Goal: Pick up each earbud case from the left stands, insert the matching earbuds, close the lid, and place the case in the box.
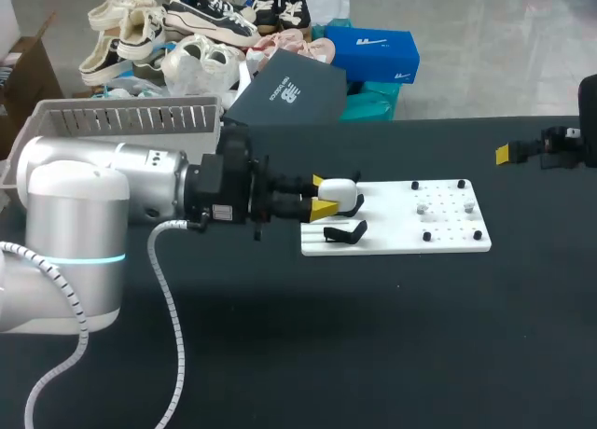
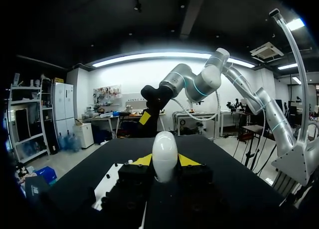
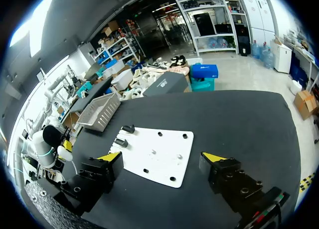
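While right gripper (image 3: 162, 158) hung fingers apart, left gripper (image 1: 322, 195) was clamped on earbud case (image 2: 165, 157), seemingly clear of stand (image 1: 345, 231). Step: pick-up. Next needed: steady lift, lid opened.

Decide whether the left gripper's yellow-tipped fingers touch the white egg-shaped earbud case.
Touching. The left wrist view shows the white egg-shaped earbud case clamped between the left gripper's two yellow tips, one against each side, no gap.
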You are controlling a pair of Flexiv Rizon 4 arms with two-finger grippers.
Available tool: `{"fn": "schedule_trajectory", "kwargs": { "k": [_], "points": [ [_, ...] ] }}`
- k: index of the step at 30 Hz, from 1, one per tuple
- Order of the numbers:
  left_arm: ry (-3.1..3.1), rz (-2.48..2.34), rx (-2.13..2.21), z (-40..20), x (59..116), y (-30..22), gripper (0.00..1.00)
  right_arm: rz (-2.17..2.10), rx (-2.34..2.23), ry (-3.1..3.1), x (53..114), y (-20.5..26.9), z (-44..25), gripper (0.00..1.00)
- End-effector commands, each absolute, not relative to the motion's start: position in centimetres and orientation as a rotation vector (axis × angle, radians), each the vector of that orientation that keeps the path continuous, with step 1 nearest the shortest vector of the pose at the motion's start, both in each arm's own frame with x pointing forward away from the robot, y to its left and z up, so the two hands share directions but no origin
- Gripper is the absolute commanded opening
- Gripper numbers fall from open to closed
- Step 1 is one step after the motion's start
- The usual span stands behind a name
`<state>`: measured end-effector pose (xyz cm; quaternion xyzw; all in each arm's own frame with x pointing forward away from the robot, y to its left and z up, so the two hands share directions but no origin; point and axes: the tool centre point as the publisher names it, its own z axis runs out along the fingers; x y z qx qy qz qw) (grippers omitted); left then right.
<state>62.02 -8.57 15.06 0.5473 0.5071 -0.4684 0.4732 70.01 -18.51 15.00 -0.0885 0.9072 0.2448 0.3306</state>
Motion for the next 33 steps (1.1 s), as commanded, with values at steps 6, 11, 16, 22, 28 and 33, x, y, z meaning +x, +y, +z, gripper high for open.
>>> {"fn": "schedule_trajectory", "kwargs": {
  "k": [6, 11, 16, 22, 28, 33],
  "points": [
    [1.231, -1.161, 1.33, 14.6, 61.9, -9.2, 0.0, 0.643, -0.234, 2.372, 70.0, -18.6, 15.0, 1.0],
    [1.238, -1.171, 1.333, 13.7, 62.6, -10.5, 0.0, 0.643, -0.234, 2.372, 70.0, -18.6, 15.0, 1.0],
    [1.247, -1.187, 1.338, 13.0, 63.6, -11.5, 0.0, 0.62, -0.254, 2.394, 68.4, -19.1, 14.2, 1.0],
    [1.268, -1.21, 1.338, 11.9, 64.4, -12.7, 0.0, 0.548, -0.34, 2.38, 65.9, -18.1, 14.5, 1.0],
    [1.283, -1.218, 1.332, 11.2, 64.9, -13.4, 0.0, 0.535, -0.443, 2.318, 63.4, -15.9, 16.1, 1.0],
    [1.302, -1.203, 1.329, 10.8, 65.1, -13.7, 0.0, 0.554, -0.525, 2.284, 61.6, -13.9, 16.6, 1.0]
  ]
}}
